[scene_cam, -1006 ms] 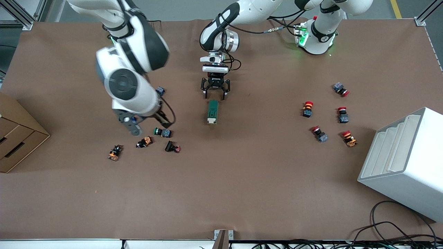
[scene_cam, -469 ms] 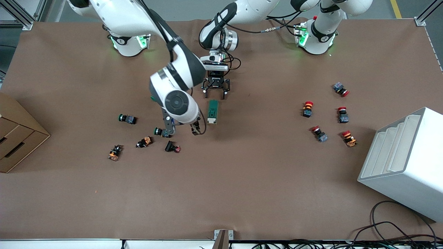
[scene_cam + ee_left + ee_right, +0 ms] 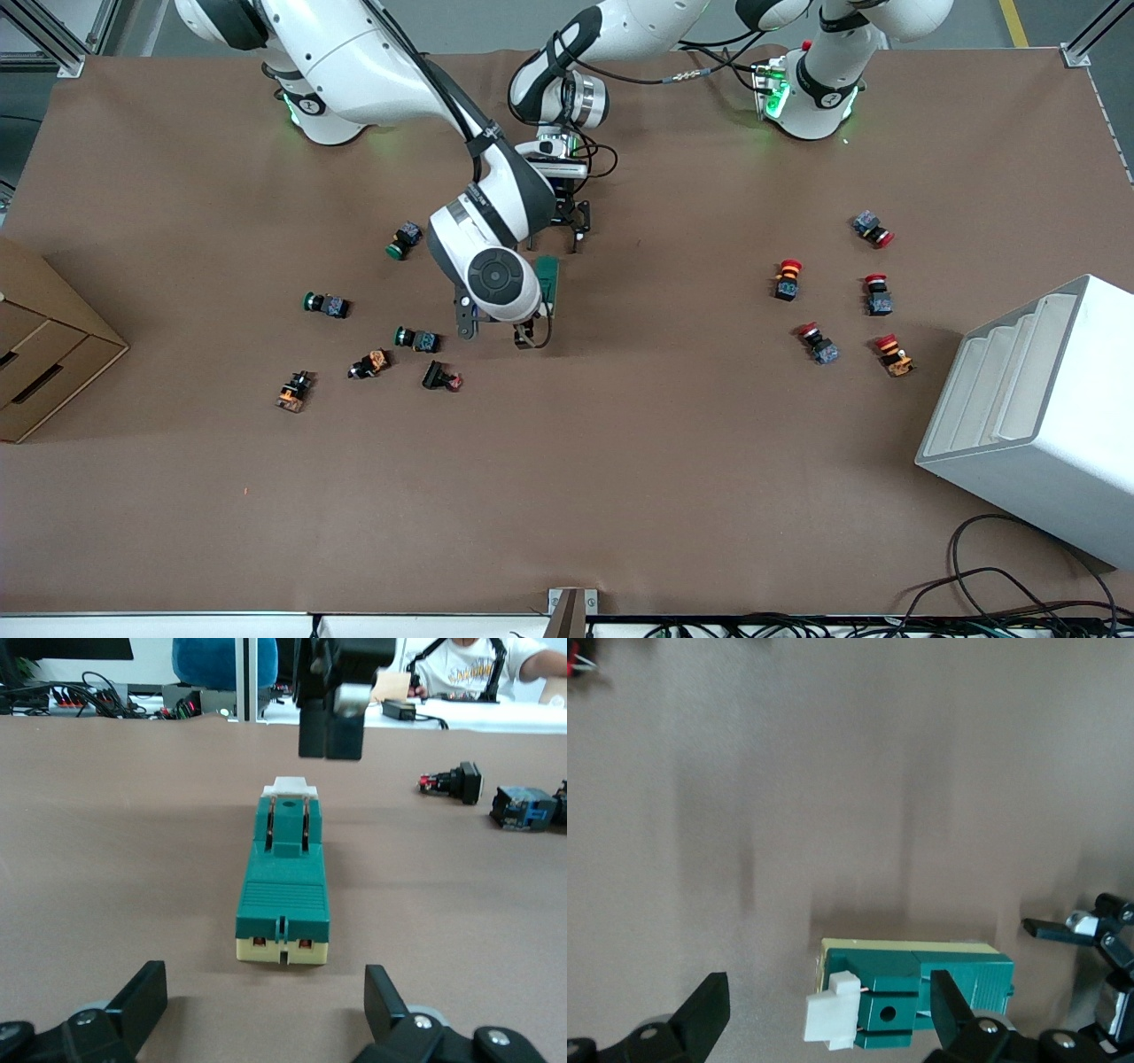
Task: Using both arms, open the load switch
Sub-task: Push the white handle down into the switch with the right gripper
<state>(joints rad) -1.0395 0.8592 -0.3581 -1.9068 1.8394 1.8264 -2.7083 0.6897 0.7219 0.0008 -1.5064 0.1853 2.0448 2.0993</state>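
Observation:
The load switch is a dark-green block lying mid-table, its white lever at the end nearer the front camera. My right gripper hangs open over that lever end, and its wrist hides a small part of the switch in the front view. In the right wrist view the lever sits between the spread fingers without touching them. My left gripper is open low over the table just short of the switch's other end, and nothing lies between its fingers.
Green, orange and black push buttons lie scattered toward the right arm's end. Several red-capped push buttons lie toward the left arm's end. A white stepped box and a cardboard box stand at the table's two ends.
My right arm has swung from the scattered buttons across to the load switch and now covers a small part of it. The left gripper has hardly moved. The switch has stayed put.

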